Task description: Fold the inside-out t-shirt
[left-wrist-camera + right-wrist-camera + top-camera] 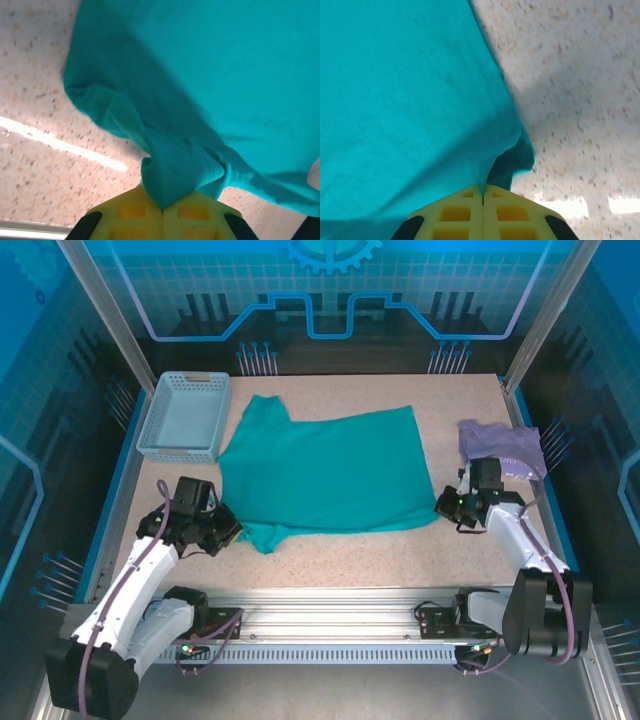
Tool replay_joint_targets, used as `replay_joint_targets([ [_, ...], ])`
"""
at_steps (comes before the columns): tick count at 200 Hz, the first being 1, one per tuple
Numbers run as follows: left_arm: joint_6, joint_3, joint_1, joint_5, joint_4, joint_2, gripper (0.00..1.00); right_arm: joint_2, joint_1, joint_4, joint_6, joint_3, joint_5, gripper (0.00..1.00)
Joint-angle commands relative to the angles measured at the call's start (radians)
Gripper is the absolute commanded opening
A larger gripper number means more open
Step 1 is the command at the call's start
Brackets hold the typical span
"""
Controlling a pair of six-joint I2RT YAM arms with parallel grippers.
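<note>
Pinching t-shirt (pixel 330 475): left gripper (pixel 233 531) at near-left corner, right gripper (pixel 442 506) at right edge.

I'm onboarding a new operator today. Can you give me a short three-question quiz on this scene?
1. True or false: the left end effector is shut on the teal t-shirt.
2. What stands to the far left of the t-shirt? A) blue basket B) red bowl C) wooden box
3. Fill in: the right end effector pinches the t-shirt's near-right ____.
Key: 1 true; 2 A; 3 corner.
</note>
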Motion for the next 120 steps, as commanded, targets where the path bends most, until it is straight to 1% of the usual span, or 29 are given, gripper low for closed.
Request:
replay_joint_targets([
  [1, 0.088, 0.05, 0.049, 0.047, 0.089, 0.04, 0.0, 0.059, 0.002, 0.046, -0.034, 0.064, -0.015, 0.03],
  [23, 0.124, 0.068, 0.104, 0.072, 0.138, 0.087, 0.01, 0.127, 0.014, 0.064, -0.045, 0.107, -0.007, 0.04],
  [44, 0.156, 0.089, 0.13, 0.075, 0.185, 0.149, 0.02, 0.192, 0.028, 0.08, -0.048, 0.142, -0.002, 0.04],
  [76, 0.179, 0.116, 0.142, 0.087, 0.247, 0.243, 0.03, 0.279, 0.061, 0.078, -0.053, 0.201, 0.006, 0.05],
  [120, 0.174, 0.145, 0.151, 0.089, 0.332, 0.344, 0.04, 0.356, 0.088, 0.08, -0.06, 0.274, 0.054, 0.05],
])
